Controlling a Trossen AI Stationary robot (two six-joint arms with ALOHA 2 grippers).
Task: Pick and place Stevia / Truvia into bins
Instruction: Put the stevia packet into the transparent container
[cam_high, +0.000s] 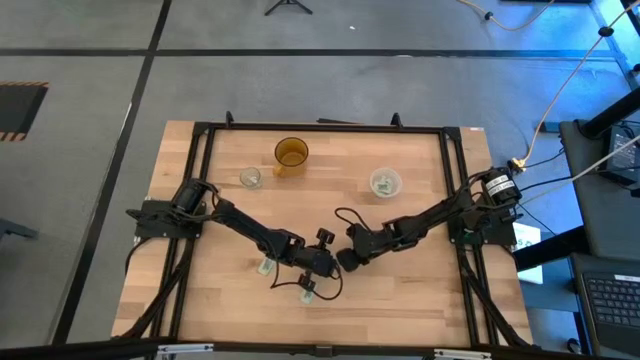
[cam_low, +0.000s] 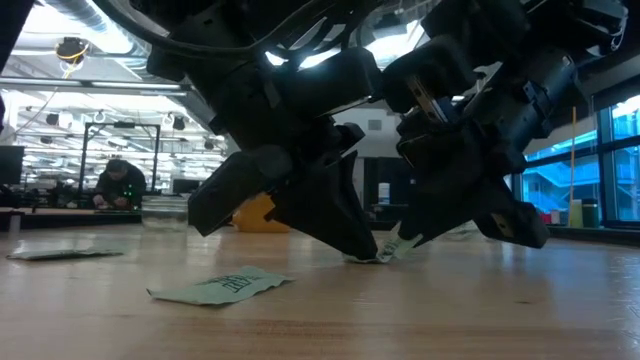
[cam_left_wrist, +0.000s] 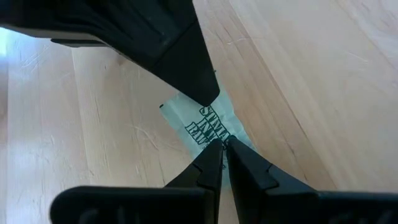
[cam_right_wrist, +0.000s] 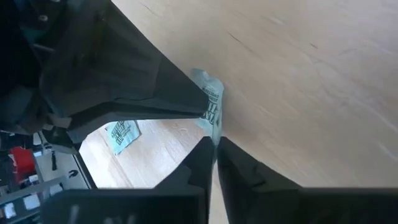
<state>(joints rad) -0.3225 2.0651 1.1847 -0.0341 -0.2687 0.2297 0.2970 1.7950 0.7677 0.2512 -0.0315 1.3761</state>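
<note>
Both grippers meet over the table's middle at one Stevia packet (cam_left_wrist: 208, 124), white with green print, which also shows crumpled in the right wrist view (cam_right_wrist: 211, 109). My left gripper (cam_left_wrist: 221, 147) is shut on one end of it and my right gripper (cam_right_wrist: 215, 144) on the other. Two more packets lie flat on the wood (cam_high: 265, 266) (cam_high: 307, 292). The wider plastic cup (cam_high: 385, 182) holds packets. The small glass cup (cam_high: 250, 177) stands at the far left. My left gripper pinches the packet's end (cam_left_wrist: 219, 138) between its two shut fingertips, slanting down from the table's left. The packet is low over the wood (cam_low: 390, 248). My right gripper pinches the opposite end (cam_right_wrist: 214, 127) between its shut fingertips, slanting down from the right; the paper is crumpled there.
An amber cup (cam_high: 291, 153) stands between the two clear cups near the far edge. A black frame (cam_high: 320, 128) runs round the table. Bare wood lies toward the near edge. A person (cam_low: 120, 185) sits in the room beyond.
</note>
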